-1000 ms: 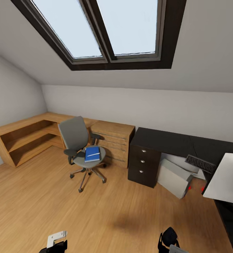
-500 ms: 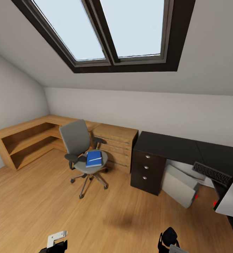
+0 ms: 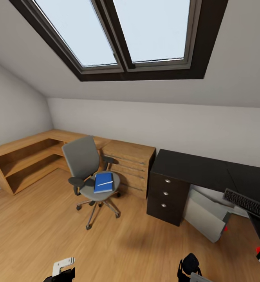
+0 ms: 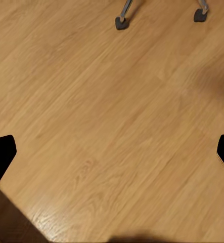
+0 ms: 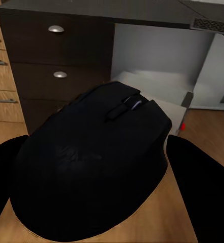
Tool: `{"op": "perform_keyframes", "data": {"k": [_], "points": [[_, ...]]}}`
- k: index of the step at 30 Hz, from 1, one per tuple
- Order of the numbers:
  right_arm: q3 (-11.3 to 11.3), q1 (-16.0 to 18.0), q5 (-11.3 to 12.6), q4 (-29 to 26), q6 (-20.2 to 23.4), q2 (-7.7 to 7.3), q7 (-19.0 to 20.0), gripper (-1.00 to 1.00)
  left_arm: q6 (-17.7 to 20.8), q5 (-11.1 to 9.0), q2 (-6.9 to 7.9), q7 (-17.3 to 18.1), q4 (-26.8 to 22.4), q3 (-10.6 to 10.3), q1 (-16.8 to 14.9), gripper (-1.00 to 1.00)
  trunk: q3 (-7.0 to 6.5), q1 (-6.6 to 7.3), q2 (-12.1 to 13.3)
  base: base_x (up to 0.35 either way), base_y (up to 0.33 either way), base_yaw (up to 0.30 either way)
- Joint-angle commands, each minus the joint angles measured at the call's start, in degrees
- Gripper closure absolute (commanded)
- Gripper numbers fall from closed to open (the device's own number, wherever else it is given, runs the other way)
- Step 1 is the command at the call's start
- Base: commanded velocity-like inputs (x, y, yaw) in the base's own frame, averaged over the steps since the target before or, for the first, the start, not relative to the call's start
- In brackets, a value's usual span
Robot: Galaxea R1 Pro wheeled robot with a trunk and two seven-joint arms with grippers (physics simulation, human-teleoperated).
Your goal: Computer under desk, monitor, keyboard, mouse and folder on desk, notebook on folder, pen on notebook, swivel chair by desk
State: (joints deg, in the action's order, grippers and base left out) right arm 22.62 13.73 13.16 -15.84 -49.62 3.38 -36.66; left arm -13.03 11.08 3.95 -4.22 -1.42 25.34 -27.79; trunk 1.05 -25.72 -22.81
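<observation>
Right claw (image 5: 99, 167) clamped on the mouse (image 5: 91, 167) — tabletop (image 5: 91, 12) ahead; left claw (image 4: 112, 152) spread wide over floor (image 4: 112, 101) — empty.

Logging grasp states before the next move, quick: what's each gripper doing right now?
Left gripper: open, nothing between its fingers, over bare floor.
Right gripper: shut on the mouse.

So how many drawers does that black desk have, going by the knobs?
3 drawers, stacked in the black desk pedestal at its left end: top knob, middle, bottom. The desk's far right runs out of the picture, so more may be hidden.
</observation>
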Motion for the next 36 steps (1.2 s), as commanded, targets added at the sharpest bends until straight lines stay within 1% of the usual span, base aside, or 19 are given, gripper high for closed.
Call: {"op": "perform_keyframes", "data": {"k": [1,7,8,9,12,13,16,17,18,19,20,21,22,24,25,26,27,30,36], "points": [[0.5,0.07,0.46,0.02,-0.23,-0.03,-0.27,1.0,-0.24,0.61,0.01,-0.26,0.11,0.32,-0.07,-1.0,0.11,-0.07,-0.11,0.322,0.0,0.0],[0.5,0.07,0.46,-0.07,-0.24,-0.1,-0.28,1.0,-0.24,0.61,-0.2,-0.19,0.12,0.32,-0.07,-1.0,0.11,-0.07,-0.11,0.322,0.0,0.0],[0.48,0.07,0.46,-0.15,-0.25,-0.35,-0.27,1.0,-0.24,0.61,-0.61,-0.18,0.11,0.32,-0.07,-1.0,0.11,-0.07,-0.11,0.322,0.0,0.0],[0.34,1.96,0.96,-0.95,0.01,-2.82,3.04,1.0,-0.87,0.56,-3.31,-0.23,-0.36,0.21,-0.07,-1.0,0.11,-0.07,-0.11,0.32,0.0,0.0],[0.22,5.11,2.46,-1.62,0.28,-3.13,4.19,1.0,-2.1,0.52,-3.86,-0.19,-3.28,0.21,-0.07,-1.0,0.11,-0.07,-0.11,0.314,-0.014,0.0],[0.17,7.94,4.93,-6.26,3.09,-3.31,4.55,1.0,-2.49,0.46,-5.85,-0.18,-12.8,0.29,-0.07,-1.0,0.11,-0.07,-0.11,0.31,-0.09,0.0],[-0.19,8.85,6.69,-16.54,13.55,-4.36,4.63,1.0,0.39,0.44,-8.67,-0.17,-23.09,0.27,-0.07,-1.0,0.11,-0.07,-0.11,0.31,-0.098,0.0],[-2.03,9.15,8.35,-29.62,28.02,-5.98,4.71,1.0,9.79,0.44,-11.7,-0.17,-34.38,0.21,-0.07,-1.0,0.11,-0.07,-0.11,0.299,-0.034,0.0],[-3.43,9.2,9.05,-35.17,34.27,-6.31,4.73,1.0,15.03,0.4,-12.77,-0.14,-39.83,-0.06,-0.07,-1.0,0.11,-0.07,-0.11,0.276,-0.022,0.0],[-4.1,9.22,9.32,-37.64,37.05,-6.43,4.73,1.0,17.4,0.37,-13.18,-0.11,-42.3,-0.29,-0.07,-1.0,0.11,-0.07,-0.11,0.263,-0.017,0.0],[-5.56,9.3,9.71,-42.62,42.68,-6.59,4.77,1.0,22.08,0.32,-13.83,-0.02,-47.16,-1.13,-0.07,-1.0,0.11,-0.07,-0.11,0.238,-0.011,0.0],[-6.28,9.37,9.86,-45.13,45.52,-6.65,4.8,1.0,24.29,0.29,-13.94,0.05,-49.48,-1.77,-0.07,-1.0,0.11,-0.07,-0.11,0.229,-0.009,0.0],[-7.54,9.65,10.09,-50.15,51.25,-6.71,4.85,1.0,28.31,0.18,-13.94,0.31,-53.79,-3.46,-0.07,-1.0,0.11,-0.07,-0.11,0.218,-0.006,0.0],[-8.48,10.03,10.26,-54.97,56.89,-6.69,4.88,1.0,31.72,-0.23,-13.94,0.61,-57.65,-5.36,-0.07,-1.0,0.11,-0.07,-0.11,0.226,-0.004,0.0],[-9.07,10.32,10.54,-59.41,62.05,-6.67,4.9,1.0,34.43,-1.3,-13.94,0.84,-61.05,-7.09,-0.07,-1.0,0.11,-0.07,-0.11,0.247,-0.002,0.0],[-9.27,10.43,10.77,-61.35,64.36,-6.66,4.9,1.0,35.55,-2.09,-13.94,0.92,-62.53,-7.82,-0.07,-1.0,0.11,-0.07,-0.11,0.26,-0.002,0.0],[-9.57,10.59,11.47,-64.49,68.24,-6.65,4.91,1.0,37.25,-4.09,-13.94,1.03,-64.9,-8.93,-0.07,-1.0,0.11,-0.07,-0.11,0.282,-0.001,0.0],[-9.78,10.73,13.62,-67.05,72.54,-6.66,5.1,1.0,39.02,-8.32,-13.94,1.19,-66.63,-10.17,-0.07,-1.0,0.11,-0.07,-0.11,0.297,-0.001,0.0],[-8.68,10.85,15.62,-60.47,74.01,-6.61,5.3,1.0,39.69,-11.07,-13.94,1.23,-62.1,-10.95,-0.07,-1.0,0.11,-0.07,-0.11,0.314,0.0,0.0]]}}
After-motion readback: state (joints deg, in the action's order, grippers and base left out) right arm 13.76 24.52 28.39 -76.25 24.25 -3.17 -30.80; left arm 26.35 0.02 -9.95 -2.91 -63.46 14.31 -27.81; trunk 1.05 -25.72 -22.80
